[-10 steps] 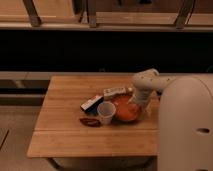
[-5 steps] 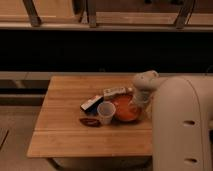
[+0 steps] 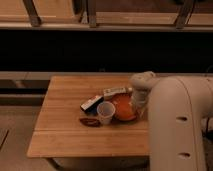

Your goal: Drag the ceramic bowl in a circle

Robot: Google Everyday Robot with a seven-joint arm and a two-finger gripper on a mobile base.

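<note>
On the wooden table (image 3: 65, 135), toward its right side, the ceramic bowl (image 3: 122, 109) sits among clutter, with a translucent cup (image 3: 106, 113) just beside its left edge. The gripper (image 3: 136, 105) hangs at the bowl's right rim, under the bulky white arm (image 3: 175, 125); whether it is spread or pinching the rim, I cannot tell.

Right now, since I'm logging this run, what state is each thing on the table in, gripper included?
ceramic bowl: upright on the table, right side hidden by the arm.
plastic cup: upright, mouth up, at the bowl's left edge.
dark-red object: lying flat, left of the cup.
dark packet: lying flat behind the cup.
white packet: lying flat behind the bowl.
gripper: lowered at the bowl's right rim.
</note>
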